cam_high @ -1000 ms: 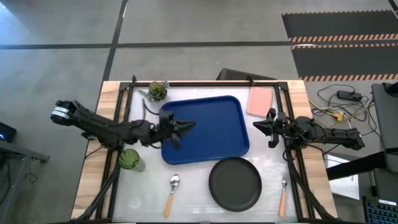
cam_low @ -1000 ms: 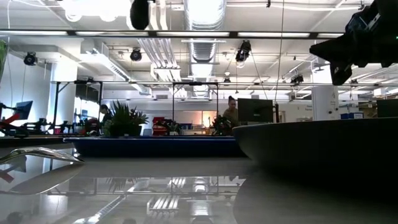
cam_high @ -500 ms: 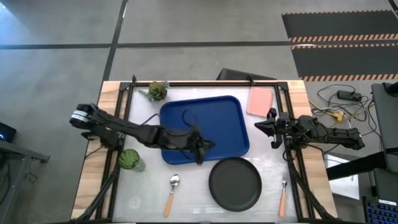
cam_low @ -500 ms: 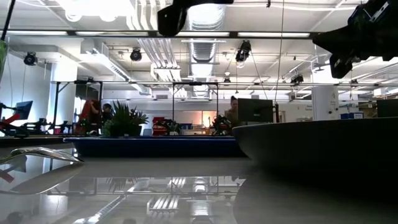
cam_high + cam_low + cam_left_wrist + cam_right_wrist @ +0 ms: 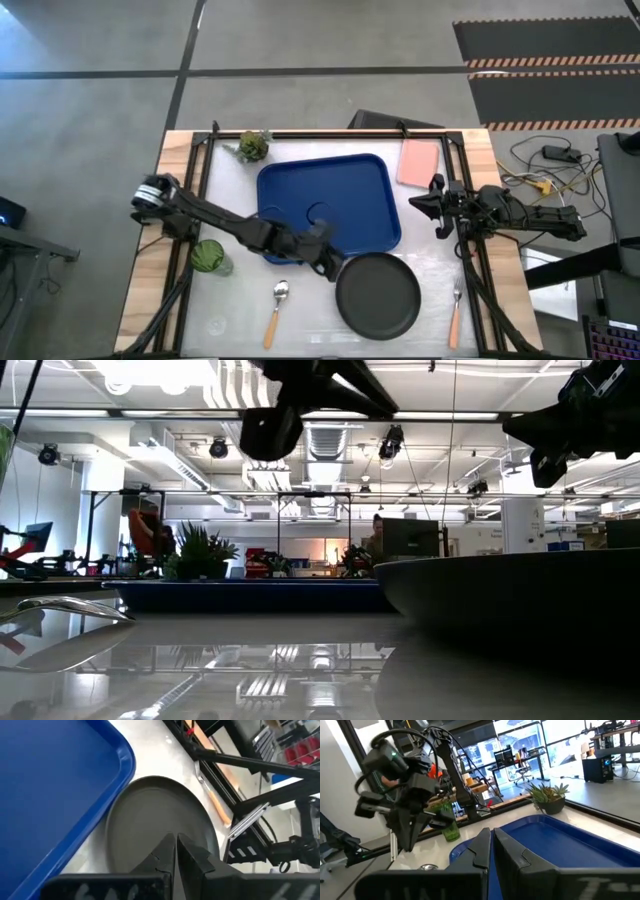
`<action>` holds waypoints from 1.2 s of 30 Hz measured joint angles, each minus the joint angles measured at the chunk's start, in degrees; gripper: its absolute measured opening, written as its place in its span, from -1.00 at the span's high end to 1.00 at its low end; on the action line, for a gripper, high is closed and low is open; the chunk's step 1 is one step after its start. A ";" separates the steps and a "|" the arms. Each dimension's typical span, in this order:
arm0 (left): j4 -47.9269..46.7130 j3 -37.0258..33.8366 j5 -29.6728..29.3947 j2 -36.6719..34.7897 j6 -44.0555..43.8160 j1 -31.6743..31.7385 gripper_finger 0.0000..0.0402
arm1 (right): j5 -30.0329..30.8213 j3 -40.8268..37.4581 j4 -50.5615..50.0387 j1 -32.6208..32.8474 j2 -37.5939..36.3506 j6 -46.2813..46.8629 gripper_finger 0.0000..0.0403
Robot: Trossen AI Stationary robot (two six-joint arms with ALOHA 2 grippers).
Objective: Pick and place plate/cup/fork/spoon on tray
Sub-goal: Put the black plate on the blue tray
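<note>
The dark plate (image 5: 378,295) lies on the table near the front, just in front of the blue tray's (image 5: 340,190) near right corner. The green cup (image 5: 208,257) stands left of the tray. The spoon (image 5: 277,308) lies left of the plate, and the fork (image 5: 455,315) lies right of it. My left gripper (image 5: 332,266) hovers shut and empty over the tray's near edge, beside the plate's far left rim (image 5: 150,785). It is well above the table in the low view (image 5: 270,425). My right gripper (image 5: 428,205) is shut and empty right of the tray.
A pink flat rectangle (image 5: 418,162) lies at the far right, and a small plant (image 5: 252,146) stands at the far left. Black frame rails (image 5: 470,250) run along the table's sides. Bare tabletop shows at the near left (image 5: 215,325).
My left gripper has swept from over the tray's left part toward the table's right and near edges, as the arm stretched out. It is now at the tray's near edge, beside the plate. The plate, cup, fork and spoon have not moved.
</note>
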 joint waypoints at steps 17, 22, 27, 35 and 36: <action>-9.37 7.55 6.32 12.11 -3.26 -0.01 1.00 | 0.01 0.03 -0.04 0.00 0.00 0.10 0.96; -9.55 7.15 6.91 12.31 -3.22 -0.04 1.00 | 0.01 0.07 -0.04 0.00 0.00 0.11 0.96; -9.38 7.07 6.80 12.09 -2.97 -0.10 1.00 | 0.01 0.09 -0.02 0.00 0.00 0.10 0.96; -9.32 6.08 7.22 12.07 -3.11 -0.07 0.86 | 0.01 0.09 -0.06 0.00 0.01 0.11 0.96; -9.35 6.05 7.24 12.07 -3.11 -0.06 0.80 | 0.01 0.09 -0.08 0.00 0.02 0.11 0.96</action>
